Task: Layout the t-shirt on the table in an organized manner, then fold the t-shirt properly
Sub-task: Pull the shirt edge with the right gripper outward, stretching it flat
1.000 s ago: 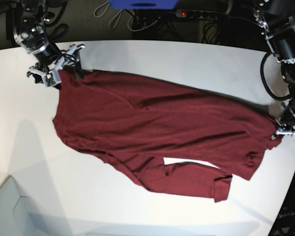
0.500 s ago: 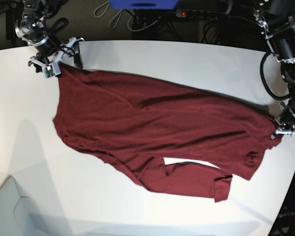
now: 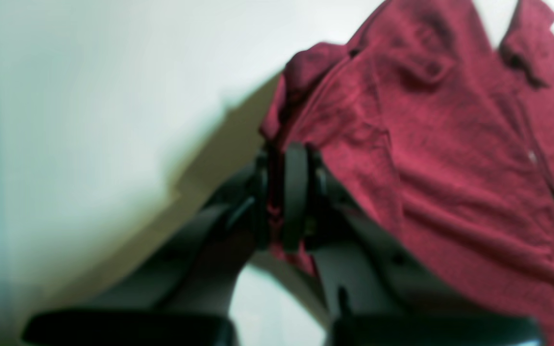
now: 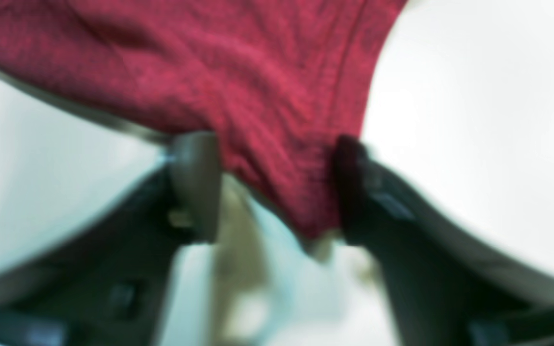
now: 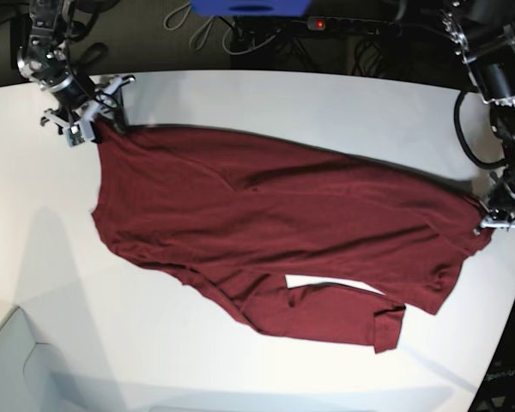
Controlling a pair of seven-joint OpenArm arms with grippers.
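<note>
1. Near the front edge of the table (image 5: 240, 378), the t-shirt's (image 5: 275, 223) long sleeve lies folded across bare white top, not yet laid out.
2. Mid-table, the maroon body stretches diagonally between both arms, probably held taut to flatten it.
3. At the table's right edge, the left gripper (image 5: 489, 225) is clamped tight on a fabric corner, anchoring that end.
4. Farthest back, the right gripper (image 5: 99, 116) straddles the opposite corner, jaws part-way apart; whether it grips cannot be told.
</note>
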